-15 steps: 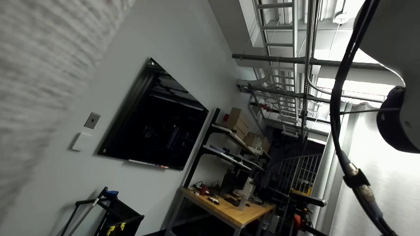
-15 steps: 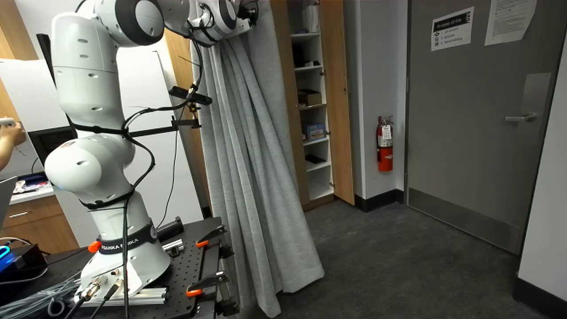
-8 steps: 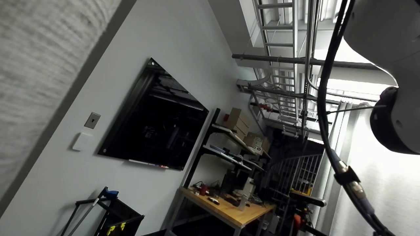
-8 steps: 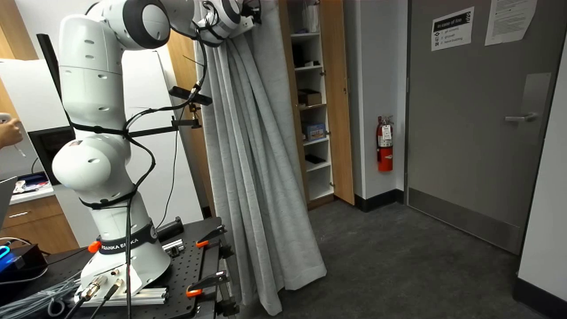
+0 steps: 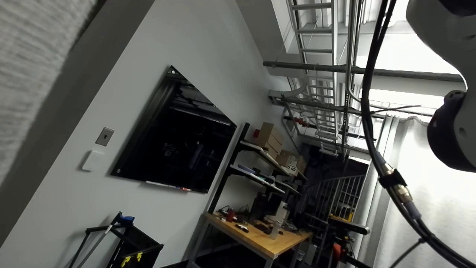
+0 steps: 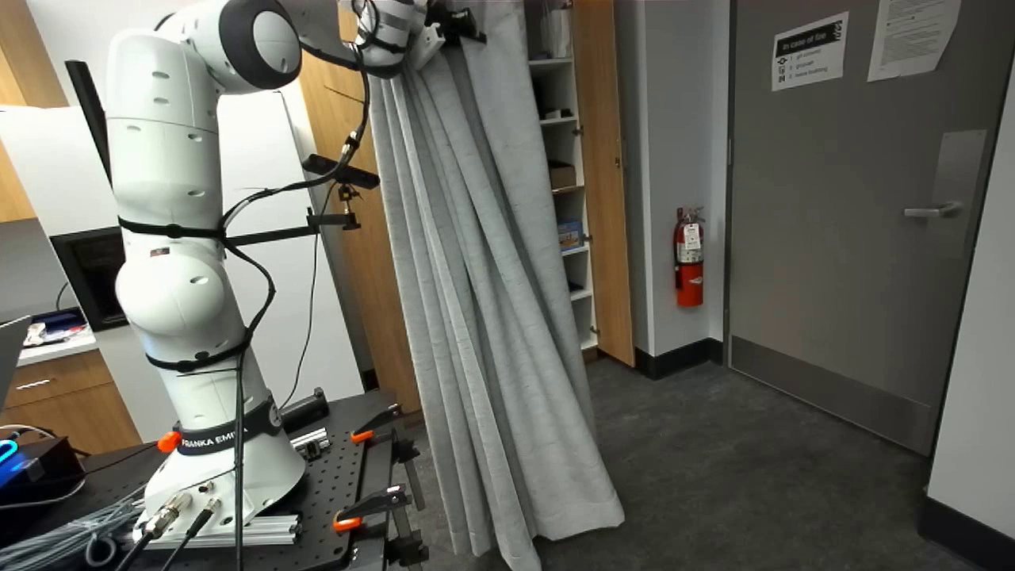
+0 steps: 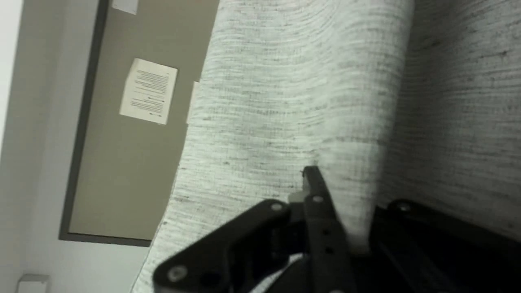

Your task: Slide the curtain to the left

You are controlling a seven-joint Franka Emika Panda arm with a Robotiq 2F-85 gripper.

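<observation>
Relative to the earlier frame, the lower hem of the light-grey heathered curtain [image 6: 499, 277] lies shifted toward the grey door [image 6: 840, 238], screening more of the cabinet shelves [image 6: 558, 121]. The curtain hangs beside the counter [image 6: 337, 460], its top beyond the frame. The claw [image 7: 346, 219] pinches one fold; its far finger is mostly hidden. Probable failures: drag from the unseen support and the fabric's weight may draw this narrow fold free; the pleats may catch on the bar clamp [image 6: 379, 501] at the counter's edge; the slack black cable [image 5: 366, 100] may snag as the Franka arm [image 6: 166, 198] turns. The wrist view alone resolves the grasp. An exterior view shows hem and clamp, which the wrist view lacks; an exterior view adds the black wall-mounted board [image 5: 178, 137], absent elsewhere.
</observation>
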